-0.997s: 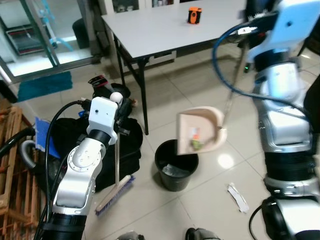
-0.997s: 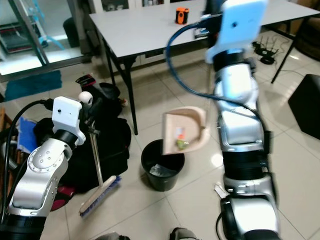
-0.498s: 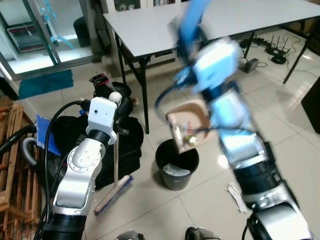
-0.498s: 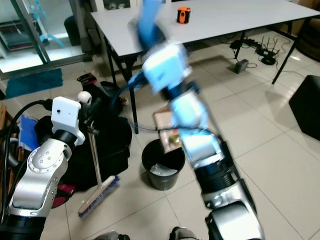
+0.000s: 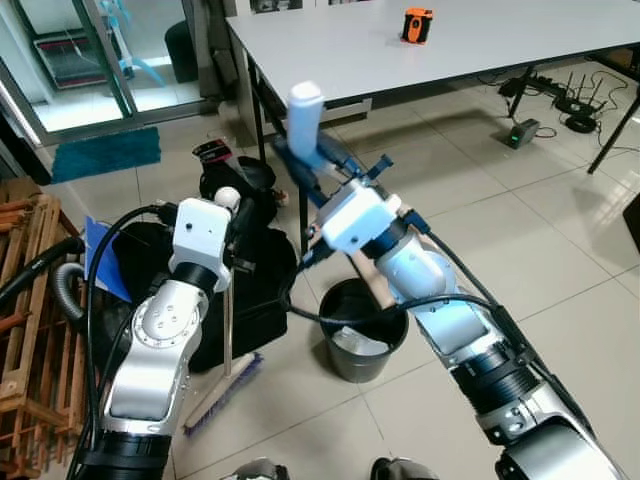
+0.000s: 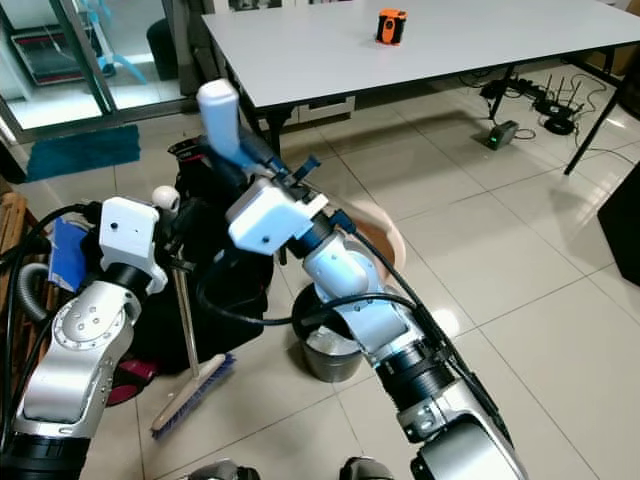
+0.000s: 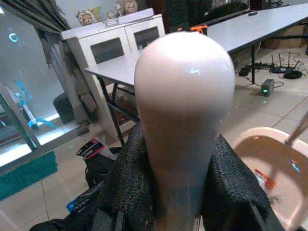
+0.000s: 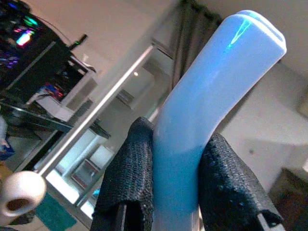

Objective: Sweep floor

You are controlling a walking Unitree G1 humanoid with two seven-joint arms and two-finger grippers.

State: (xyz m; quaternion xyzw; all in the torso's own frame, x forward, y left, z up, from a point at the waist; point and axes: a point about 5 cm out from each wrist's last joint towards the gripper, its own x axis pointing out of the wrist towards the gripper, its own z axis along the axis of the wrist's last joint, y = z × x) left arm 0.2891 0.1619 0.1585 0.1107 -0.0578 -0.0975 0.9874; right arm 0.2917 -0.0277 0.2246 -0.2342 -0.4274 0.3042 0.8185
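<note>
My right gripper [image 8: 175,173] is shut on the light-blue grip of the dustpan handle [image 5: 303,106], with the arm reaching across to my left. The beige dustpan [image 6: 381,234] hangs tipped behind that forearm, just over the black bin [image 5: 366,350]. In the left wrist view the pan [image 7: 269,178] holds a few scraps. My left gripper [image 7: 180,192] is shut on the white knob of the broom handle [image 5: 231,197]. The broom stands nearly upright, and its brush head [image 5: 226,391] rests on the tiles left of the bin.
A black bag [image 5: 250,290] lies behind the broom. A grey table [image 5: 480,40] with an orange object [image 5: 417,25] stands beyond. A wooden rack [image 5: 25,300] and a hose [image 5: 60,290] are at the left, cables [image 5: 560,100] at the far right.
My right arm has swung from the right across to the left, carrying the handle's grip over and tipping the dustpan above the bin. The camera has shifted. The left arm and broom stay put.
</note>
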